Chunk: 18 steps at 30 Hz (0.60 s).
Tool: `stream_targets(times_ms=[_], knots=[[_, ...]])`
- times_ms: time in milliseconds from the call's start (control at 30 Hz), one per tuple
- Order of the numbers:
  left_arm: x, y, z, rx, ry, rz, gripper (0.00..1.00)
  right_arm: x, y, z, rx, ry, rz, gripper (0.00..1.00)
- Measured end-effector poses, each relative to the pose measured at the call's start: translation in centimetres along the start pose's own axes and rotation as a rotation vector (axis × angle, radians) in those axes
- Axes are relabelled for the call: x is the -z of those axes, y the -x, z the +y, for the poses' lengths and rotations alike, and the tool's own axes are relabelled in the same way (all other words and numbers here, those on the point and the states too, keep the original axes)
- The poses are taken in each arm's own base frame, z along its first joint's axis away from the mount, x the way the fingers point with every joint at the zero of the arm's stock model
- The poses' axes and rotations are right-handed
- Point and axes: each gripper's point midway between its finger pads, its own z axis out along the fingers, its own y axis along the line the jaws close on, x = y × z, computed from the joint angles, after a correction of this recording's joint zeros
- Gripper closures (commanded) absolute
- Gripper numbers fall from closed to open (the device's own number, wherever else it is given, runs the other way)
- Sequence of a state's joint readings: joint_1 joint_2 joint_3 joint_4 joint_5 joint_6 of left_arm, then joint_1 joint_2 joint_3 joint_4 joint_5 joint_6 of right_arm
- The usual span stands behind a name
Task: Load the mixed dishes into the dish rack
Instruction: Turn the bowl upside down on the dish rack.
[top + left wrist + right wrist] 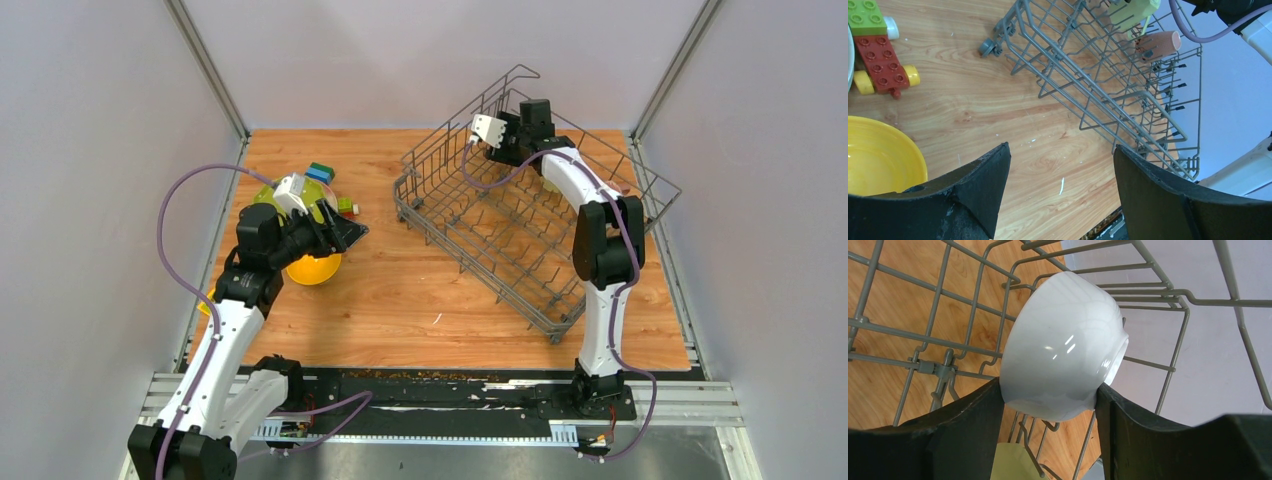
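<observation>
My right gripper is shut on a white bowl, held on its side inside the far corner of the grey wire dish rack; a finger presses each side of the bowl. In the left wrist view a pale-green mug and a pink mug sit in the rack. A pale-green piece shows below the bowl. My left gripper is open over bare wood, with nothing between its fingers. Just to its left lies a yellow bowl. From above, the left gripper hangs over that bowl, beside a lime-green plate.
Coloured toy blocks lie beside the plate at the left, also seen from above. The rack stands tilted across the right half of the wooden table. Grey walls close in the left, right and far sides.
</observation>
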State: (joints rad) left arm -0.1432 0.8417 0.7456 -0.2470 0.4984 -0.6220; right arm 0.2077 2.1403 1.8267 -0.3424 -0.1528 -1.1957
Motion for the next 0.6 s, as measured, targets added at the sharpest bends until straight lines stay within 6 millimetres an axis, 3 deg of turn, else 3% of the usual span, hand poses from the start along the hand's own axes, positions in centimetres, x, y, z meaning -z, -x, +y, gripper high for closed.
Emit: stream_targets(times_ms=[600], knots=[[0.11,0.05,0.05,-0.001,0.004,-0.004,0.18,-0.17,0.78,0.18,0.001,0.017,-0.054,0.31]])
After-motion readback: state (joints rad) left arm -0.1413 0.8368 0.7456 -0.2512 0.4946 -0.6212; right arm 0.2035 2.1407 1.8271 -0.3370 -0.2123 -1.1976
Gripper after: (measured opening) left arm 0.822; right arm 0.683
